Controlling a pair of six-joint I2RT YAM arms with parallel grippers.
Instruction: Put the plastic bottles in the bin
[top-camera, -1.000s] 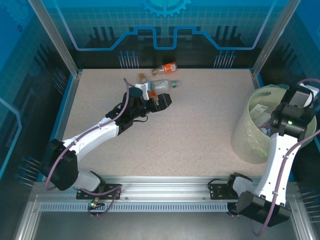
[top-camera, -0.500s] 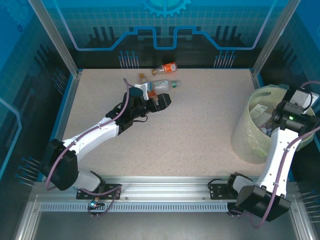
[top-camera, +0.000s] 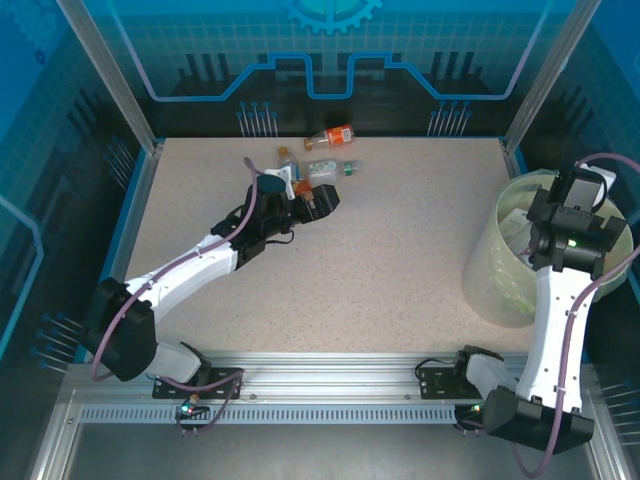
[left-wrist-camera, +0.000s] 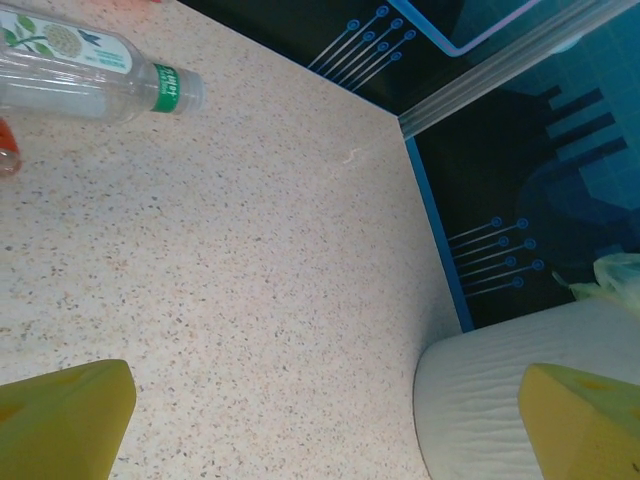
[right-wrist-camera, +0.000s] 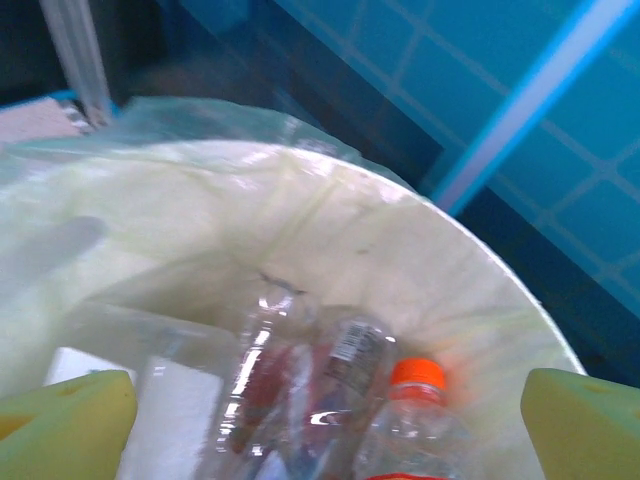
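Observation:
Three plastic bottles lie at the table's far middle: one with an orange label (top-camera: 331, 136), a clear one with a green cap (top-camera: 330, 170) (left-wrist-camera: 90, 72), and a small one (top-camera: 286, 154). My left gripper (top-camera: 320, 200) (left-wrist-camera: 320, 430) is open just near of them, with bare table between its yellow fingertips (left-wrist-camera: 62, 420). The pale yellow-green bin (top-camera: 497, 275) (right-wrist-camera: 330, 230) stands at the right. My right gripper (top-camera: 550, 225) (right-wrist-camera: 320, 430) hangs open above its mouth, holding nothing. Inside lie several bottles, one with an orange cap (right-wrist-camera: 415, 375).
A blue rim borders the table (top-camera: 400, 250), with dark panels behind the far edge. The bin's outer wall (left-wrist-camera: 480, 400) shows at the lower right of the left wrist view. Open tabletop lies between the left gripper and the bin.
My right gripper has opened fully above the bin's mouth. The left gripper has crept slightly towards the far bottles.

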